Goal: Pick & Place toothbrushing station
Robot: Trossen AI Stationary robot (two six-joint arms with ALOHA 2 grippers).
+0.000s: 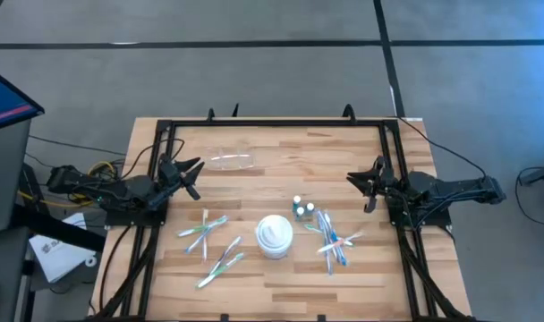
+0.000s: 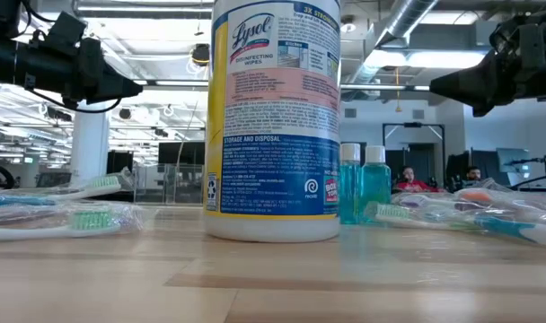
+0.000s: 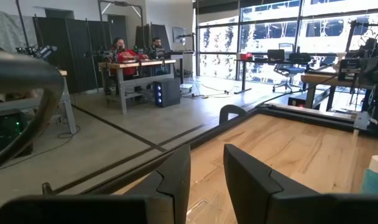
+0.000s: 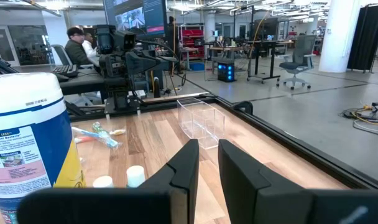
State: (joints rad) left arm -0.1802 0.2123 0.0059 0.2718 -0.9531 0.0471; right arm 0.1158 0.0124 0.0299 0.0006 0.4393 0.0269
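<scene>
The clear plastic box stands on the wood at the far left of the table; it also shows in the right wrist view (image 4: 201, 121). Wrapped pastel toothbrushes lie flat in two groups, one near left (image 1: 205, 231) and one right (image 1: 330, 240). Three small blue white-capped bottles (image 1: 301, 209) stand upright between them. My left gripper (image 1: 193, 172) hovers level at the table's left edge beside the box, its fingers (image 3: 176, 177) a little apart with nothing between them. My right gripper (image 1: 369, 185) hovers level at the right edge, narrowly open (image 4: 207, 149) and empty.
A tall white tub of disinfecting wipes (image 1: 275, 235) stands near the table's middle front and fills the low view (image 2: 273, 117). A black metal frame (image 1: 281, 122) runs around the table. Bare wood lies between the box and the bottles. People sit at desks in the room beyond.
</scene>
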